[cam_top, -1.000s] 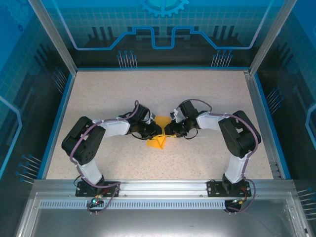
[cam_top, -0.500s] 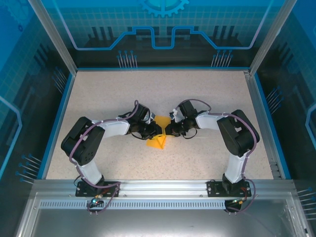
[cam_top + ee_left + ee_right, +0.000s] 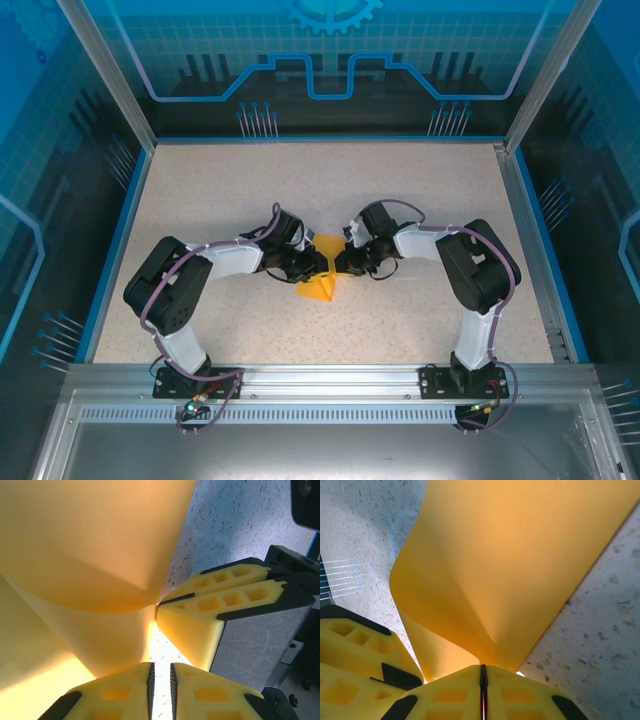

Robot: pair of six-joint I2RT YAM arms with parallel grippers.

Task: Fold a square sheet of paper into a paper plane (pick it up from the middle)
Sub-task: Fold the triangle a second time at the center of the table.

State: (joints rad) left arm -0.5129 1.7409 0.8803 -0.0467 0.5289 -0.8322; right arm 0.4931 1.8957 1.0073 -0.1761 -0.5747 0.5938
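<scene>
The square sheet of paper (image 3: 320,288), orange-yellow, is bent upward at the table's middle between both grippers. My right gripper (image 3: 481,667) is shut on the sheet's (image 3: 520,565) lower fold, which curves away above the jaws. In the left wrist view the same shut right gripper (image 3: 158,607) pinches the sheet's (image 3: 90,545) edge. My left gripper (image 3: 161,667) faces it closely. Its jaws stand a narrow slit apart with bare table showing between them, and the sheet lies just left of its tip. From above, the left gripper (image 3: 316,264) and right gripper (image 3: 340,262) nearly touch.
The speckled table (image 3: 420,200) is ringed by a blue rim and glass walls (image 3: 330,60). Both arms bend inward from their bases on the metal rail (image 3: 320,380) at the near edge. The left gripper's fingers (image 3: 360,650) sit close beside the right jaws.
My right gripper has shut on the sheet and its arm has edged slightly left. The left gripper and the sheet have stayed in place.
</scene>
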